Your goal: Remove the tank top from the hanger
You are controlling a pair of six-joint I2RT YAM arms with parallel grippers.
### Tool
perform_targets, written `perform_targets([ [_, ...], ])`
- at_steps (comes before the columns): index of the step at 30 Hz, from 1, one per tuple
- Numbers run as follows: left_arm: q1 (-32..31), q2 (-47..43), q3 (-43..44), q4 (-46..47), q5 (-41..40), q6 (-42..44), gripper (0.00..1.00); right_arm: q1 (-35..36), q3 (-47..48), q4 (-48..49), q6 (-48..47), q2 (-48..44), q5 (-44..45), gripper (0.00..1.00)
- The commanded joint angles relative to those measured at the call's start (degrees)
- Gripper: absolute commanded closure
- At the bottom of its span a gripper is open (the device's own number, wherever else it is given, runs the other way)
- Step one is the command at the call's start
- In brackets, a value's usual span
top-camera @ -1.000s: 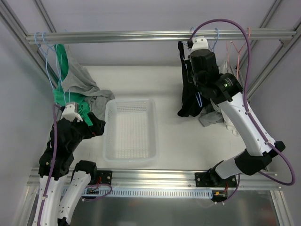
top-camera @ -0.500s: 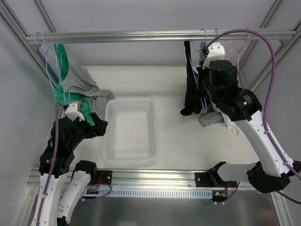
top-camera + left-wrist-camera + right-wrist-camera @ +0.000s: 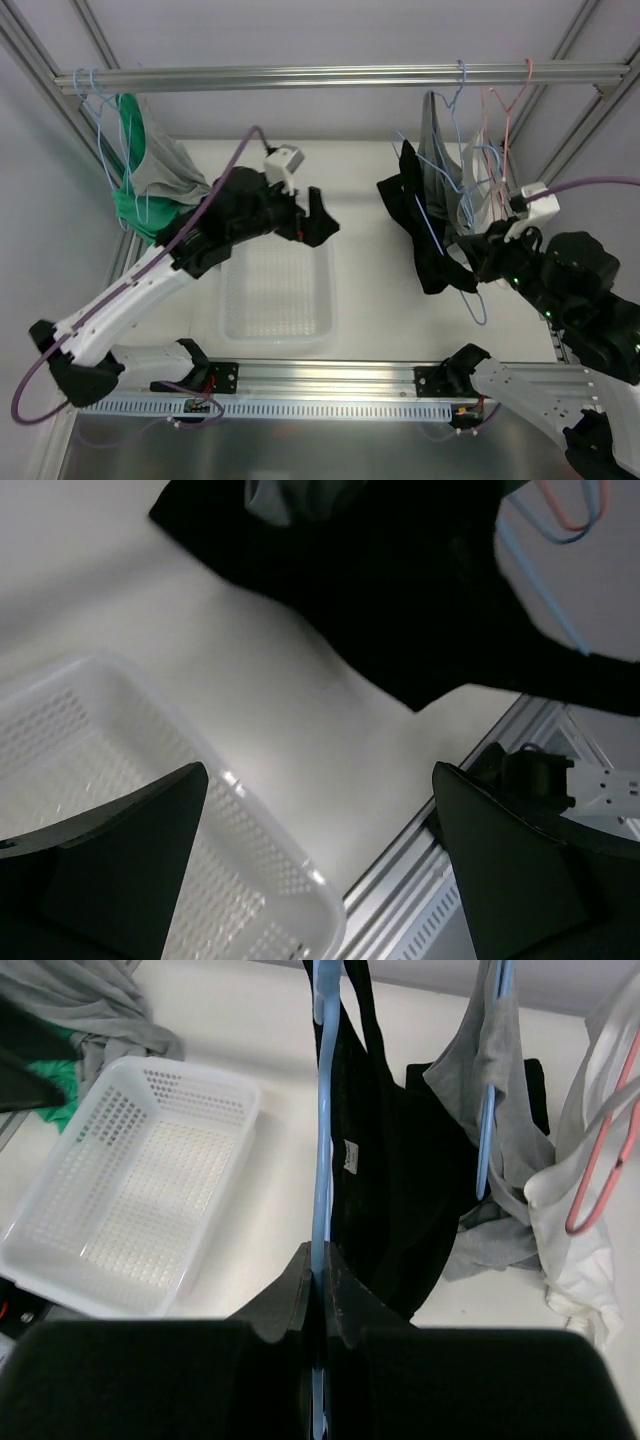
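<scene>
The black tank top [image 3: 418, 232] hangs on a light blue hanger [image 3: 436, 238], held out below the rail at the right. My right gripper [image 3: 480, 266] is shut on the hanger's wire. In the right wrist view the jaws [image 3: 322, 1262] pinch the blue hanger [image 3: 320, 1110], with the tank top [image 3: 400, 1180] draped just right of it. My left gripper [image 3: 320, 225] is open and empty, above the basket's far right corner and left of the tank top. In the left wrist view its fingers [image 3: 115, 865] stand wide apart, with the tank top [image 3: 400, 580] ahead.
A white basket [image 3: 277, 300] sits mid-table and also shows in the left wrist view [image 3: 90, 770] and the right wrist view [image 3: 60, 1245]. A grey top [image 3: 452, 165] and a pink hanger [image 3: 505, 115] hang from the rail [image 3: 300, 76]. Green and grey clothes [image 3: 150, 185] hang at the left.
My left arm swung from the near left to above the basket, toward the tank top. My right arm pulled the hanger with the tank top away from the rail and nearer.
</scene>
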Motion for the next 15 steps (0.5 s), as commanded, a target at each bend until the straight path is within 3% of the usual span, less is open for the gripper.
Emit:
perform_targets([
  [1, -8.58, 8.94, 11.26, 8.63, -11.48, 4.58, 0.01, 0.26, 2.17, -4.38, 2.27, -2.62, -3.76, 1.00],
  [7, -14.73, 20.47, 19.79, 20.32, -7.45, 11.79, 0.03, 0.17, 3.92, -9.47, 2.01, -4.91, -7.72, 1.00],
  [12, -15.01, 24.33, 19.98, 28.32, -7.55, 9.96, 0.09, 0.17, 5.24, -10.36, 1.22, -5.79, -8.86, 1.00],
  [15, -15.01, 26.79, 20.94, 28.86, -7.36, 9.60, 0.21, 0.17, 6.12, -10.54, 0.60, -5.53, -9.65, 1.00],
])
